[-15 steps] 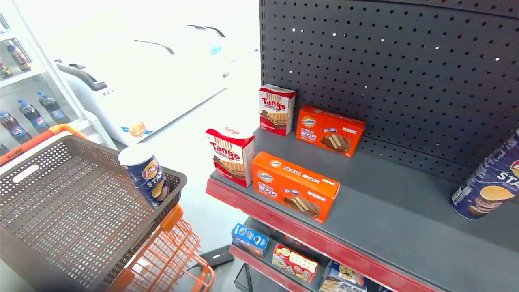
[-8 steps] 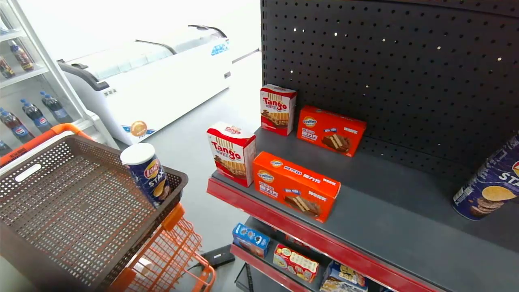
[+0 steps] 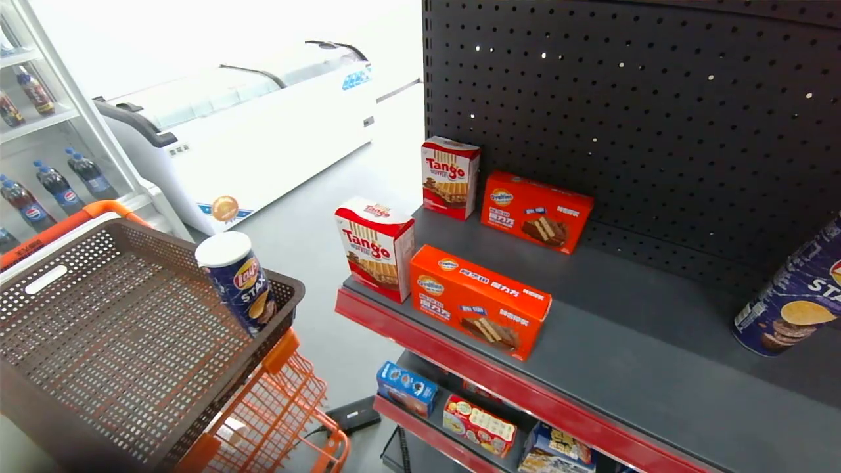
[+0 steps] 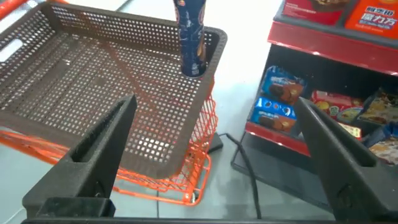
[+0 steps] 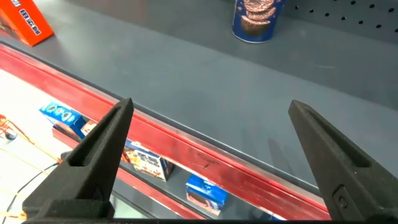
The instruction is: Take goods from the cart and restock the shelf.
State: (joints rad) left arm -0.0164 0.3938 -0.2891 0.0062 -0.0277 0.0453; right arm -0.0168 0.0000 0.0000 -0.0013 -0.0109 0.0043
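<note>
A blue chip can (image 3: 236,282) with a white lid leans in the far corner of the brown perforated basket (image 3: 98,341) on the orange cart (image 3: 276,420). In the left wrist view the same chip can (image 4: 191,37) stands beyond my left gripper (image 4: 214,101), which is open and holds nothing above the basket's corner (image 4: 155,155). My right gripper (image 5: 211,104) is open over the red front edge of the grey shelf (image 5: 205,81). A second blue chip can (image 5: 255,18) stands farther in on that shelf, at its right end (image 3: 795,295).
Two red-and-white wafer boxes (image 3: 376,246) and two orange biscuit boxes (image 3: 479,302) stand on the shelf's left part in front of the black pegboard (image 3: 624,98). Snack packs (image 3: 476,424) fill the lower shelf. A white freezer (image 3: 250,138) and a drinks fridge (image 3: 39,177) stand behind the cart.
The head view has shifted very slightly. The cans, boxes and cart keep their places.
</note>
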